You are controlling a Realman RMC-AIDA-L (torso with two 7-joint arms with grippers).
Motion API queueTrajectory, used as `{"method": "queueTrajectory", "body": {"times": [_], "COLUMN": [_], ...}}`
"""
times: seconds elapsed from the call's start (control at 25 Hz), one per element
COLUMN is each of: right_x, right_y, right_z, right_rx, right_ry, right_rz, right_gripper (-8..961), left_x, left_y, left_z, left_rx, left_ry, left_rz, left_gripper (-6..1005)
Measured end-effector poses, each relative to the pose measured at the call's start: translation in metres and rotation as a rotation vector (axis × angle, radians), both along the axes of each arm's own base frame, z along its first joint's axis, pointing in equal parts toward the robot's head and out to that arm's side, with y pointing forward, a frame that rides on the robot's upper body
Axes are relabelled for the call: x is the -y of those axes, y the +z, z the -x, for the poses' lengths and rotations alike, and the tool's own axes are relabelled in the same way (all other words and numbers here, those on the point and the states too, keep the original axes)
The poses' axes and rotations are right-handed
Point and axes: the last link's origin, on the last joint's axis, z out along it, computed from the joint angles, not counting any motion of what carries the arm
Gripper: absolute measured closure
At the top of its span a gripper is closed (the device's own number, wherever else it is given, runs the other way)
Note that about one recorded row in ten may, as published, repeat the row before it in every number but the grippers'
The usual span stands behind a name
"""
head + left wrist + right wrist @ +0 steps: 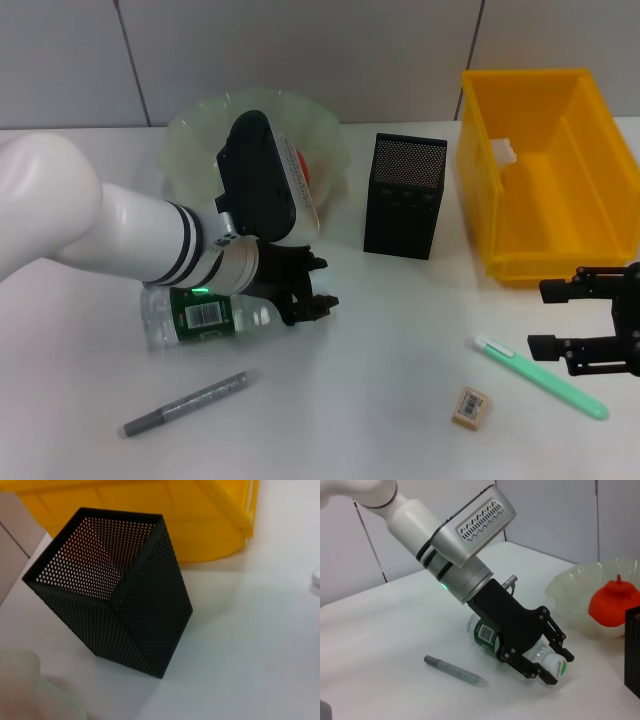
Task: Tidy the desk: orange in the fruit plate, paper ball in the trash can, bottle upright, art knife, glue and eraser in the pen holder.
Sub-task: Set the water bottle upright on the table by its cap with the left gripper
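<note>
Your left gripper is down on the bottle, fingers either side of the capped end, still open but closing around the neck. The bottle lies flat on the desk, long axis running along the near edge, cap pointing toward the right side, base toward the left edge. In front of it, closer to the near edge, the glue lies on a slant, its near end toward the left corner. The orange sits in the fruit plate at the back of the desk, stem nub up. The pen holder stands upright beside the plate, and the trash can takes the far right corner. Your right gripper hangs by the right edge, jaws spread wide, holding nothing. Just beside it the art knife lies diagonally, white end pointing toward the desk's middle. The eraser rests near the front edge, apart from the knife.
</note>
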Motion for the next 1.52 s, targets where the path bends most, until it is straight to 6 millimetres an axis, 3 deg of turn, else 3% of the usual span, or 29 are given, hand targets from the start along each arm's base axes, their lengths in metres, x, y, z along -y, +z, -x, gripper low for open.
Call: {"method": "queueTrajectory", "body": {"times": [0.2,0.36,0.72,0.8,0.88,0.96,1.12,1.28,1.36,1.52], "right_x": [0.001,0.001,-0.002,-0.003,-0.004,-0.005,-0.008,-0.010,-0.011,-0.013], "right_y": [0.000,0.000,-0.001,-0.001,-0.002,-0.002,-0.002,-0.002,-0.003,-0.005], "right_z": [-0.001,-0.001,0.001,0.002,0.004,0.004,0.008,0.010,0.011,0.013], "right_rx": [-0.003,-0.004,-0.001,-0.001,-0.001,-0.001,-0.003,-0.005,-0.008,-0.014], "right_ry": [0.002,0.002,0.012,0.016,0.020,0.023,0.034,0.040,0.040,0.042], "right_rz": [-0.001,-0.004,-0.004,-0.004,-0.004,-0.004,-0.004,-0.002,0.000,0.006], "right_gripper": [207,207,208,208,208,208,208,208,208,208], "left_x": [0.000,0.001,0.012,0.017,0.018,0.023,0.029,0.034,0.042,0.043], "left_y": [0.001,0.002,0.045,0.067,0.069,0.092,0.112,0.124,0.138,0.141], "left_z": [-0.002,-0.002,-0.001,0.007,0.008,0.020,0.034,0.043,0.054,0.057], "left_rx": [0.019,0.038,0.241,0.334,0.343,0.445,0.543,0.607,0.681,0.697], "left_ry": [0.001,0.008,0.063,0.111,0.116,0.162,0.206,0.240,0.267,0.274], "left_rz": [-0.009,-0.017,-0.125,-0.175,-0.182,-0.233,-0.281,-0.305,-0.335,-0.344], "left_gripper": [554,566,569,570,570,570,570,570,570,571]}}
